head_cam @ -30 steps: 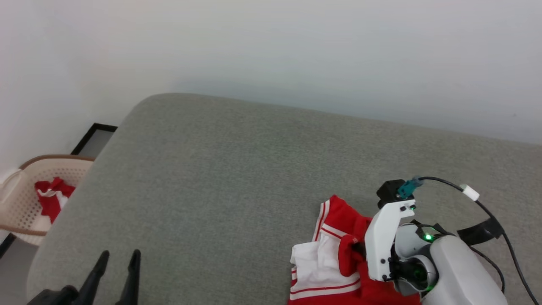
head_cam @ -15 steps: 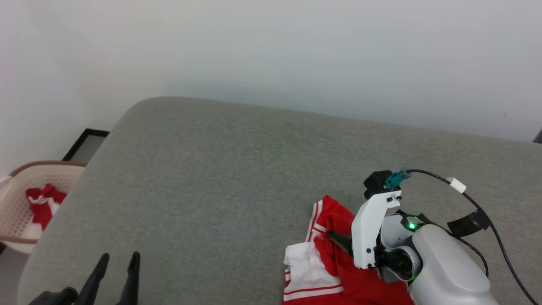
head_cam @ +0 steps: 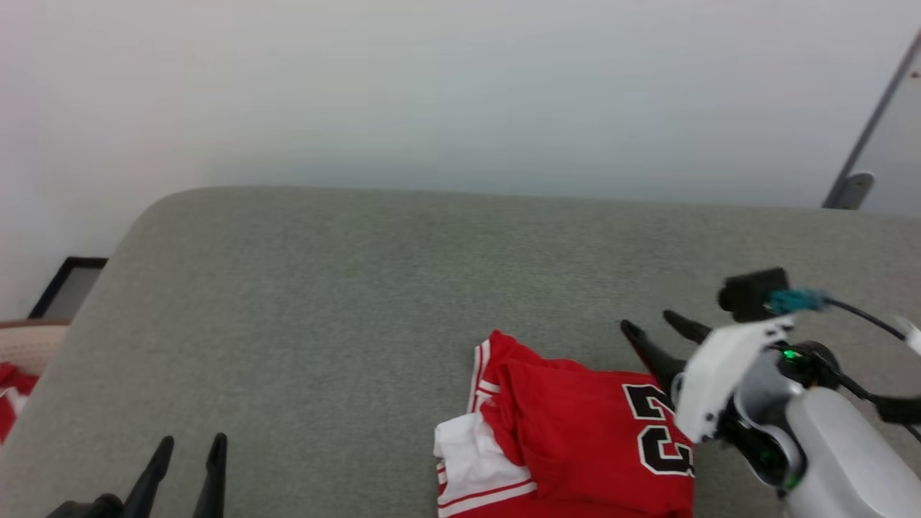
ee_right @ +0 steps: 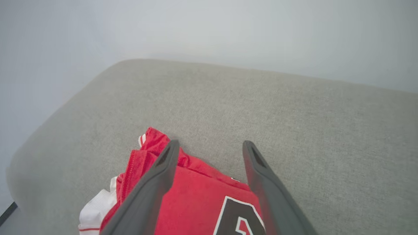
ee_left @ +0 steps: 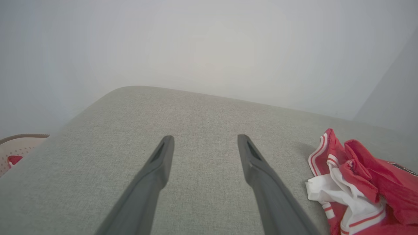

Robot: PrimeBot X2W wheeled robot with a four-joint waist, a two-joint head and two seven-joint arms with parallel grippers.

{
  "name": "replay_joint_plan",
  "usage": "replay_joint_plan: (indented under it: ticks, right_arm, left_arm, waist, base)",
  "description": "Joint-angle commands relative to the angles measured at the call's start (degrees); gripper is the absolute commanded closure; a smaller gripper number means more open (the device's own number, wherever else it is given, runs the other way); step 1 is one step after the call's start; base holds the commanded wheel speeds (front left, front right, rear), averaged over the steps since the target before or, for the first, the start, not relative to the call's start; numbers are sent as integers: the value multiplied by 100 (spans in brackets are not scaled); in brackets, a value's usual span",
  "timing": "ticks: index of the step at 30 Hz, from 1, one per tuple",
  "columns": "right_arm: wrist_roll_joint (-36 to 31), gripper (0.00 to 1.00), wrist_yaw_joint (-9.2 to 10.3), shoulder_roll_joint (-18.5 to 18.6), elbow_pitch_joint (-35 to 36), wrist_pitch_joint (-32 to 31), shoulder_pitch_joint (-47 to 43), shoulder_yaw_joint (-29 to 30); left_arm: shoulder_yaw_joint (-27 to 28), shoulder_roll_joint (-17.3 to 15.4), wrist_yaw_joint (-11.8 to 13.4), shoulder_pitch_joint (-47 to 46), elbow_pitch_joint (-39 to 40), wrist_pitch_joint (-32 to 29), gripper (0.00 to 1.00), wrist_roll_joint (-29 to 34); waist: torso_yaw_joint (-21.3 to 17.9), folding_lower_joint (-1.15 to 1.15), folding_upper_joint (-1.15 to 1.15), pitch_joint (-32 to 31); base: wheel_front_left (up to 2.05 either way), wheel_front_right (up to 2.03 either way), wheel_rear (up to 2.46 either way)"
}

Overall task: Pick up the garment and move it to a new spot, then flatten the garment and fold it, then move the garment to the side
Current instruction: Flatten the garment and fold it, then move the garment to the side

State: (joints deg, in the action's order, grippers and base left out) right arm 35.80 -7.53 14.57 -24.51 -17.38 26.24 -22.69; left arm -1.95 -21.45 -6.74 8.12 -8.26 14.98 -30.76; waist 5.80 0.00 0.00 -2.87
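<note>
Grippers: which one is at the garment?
The right gripper, open, over the far edge of the garment; the left gripper is over bare cushion, well apart from it.

The grey cushion [head_cam: 345,302], a wide woven-fabric top whose rounded far-left corner meets a pale wall [head_cam: 432,86], carries the garment [head_cam: 575,432], a crumpled red shirt with a white sleeve, striped trim and black numerals, lying near-side, right of middle.

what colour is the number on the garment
The number is black with a white outline; the head view shows it best.
</note>
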Motion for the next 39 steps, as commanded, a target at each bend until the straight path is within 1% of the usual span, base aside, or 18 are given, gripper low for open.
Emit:
replay_joint_plan:
  ticks: [1,3,9,15,20,24,31,39]
  right_arm:
    - [17,0,10,115,136,254,-156,-18]
    - [27,0,10,252,280,666,-329,95]
    - [-289,0,10,675,572,1816,-809,320]
    - [-368,0,10,749,576,2482,-1272,723]
    - [-406,0,10,668,588,2719,-1620,1038]
    - [-450,0,10,565,654,2794,-1821,1233]
    - [-534,0,10,468,789,2799,-2013,1423]
    - [-595,0,10,347,893,2662,-2125,1516]
  left_arm:
    - [28,-10,-20,-25,-20,17,0,0]
    - [65,-21,-27,-49,-59,13,0,0]
    - [238,-36,-55,-28,-72,13,0,-56]
    - [369,-58,-80,21,-89,12,0,-85]
    - [378,-93,-76,64,-57,12,0,-154]
    - [389,-126,-76,83,-50,13,0,-201]
    - [363,-135,-77,59,-39,13,0,-240]
    - [322,-157,-78,29,-30,13,0,-285]
  waist:
    - [-170,0,0,-3]
    - [-258,0,0,-14]
    - [-500,0,0,-32]
    - [-692,0,0,-33]
    - [-817,0,0,2]
    - [-893,0,0,40]
    - [-939,0,0,74]
    - [-878,0,0,111]
  base:
    - [0,0,0]
    - [0,0,0]
    - [0,0,0]
    - [0,0,0]
    - [0,0,0]
    - [0,0,0]
    - [0,0,0]
    - [0,0,0]
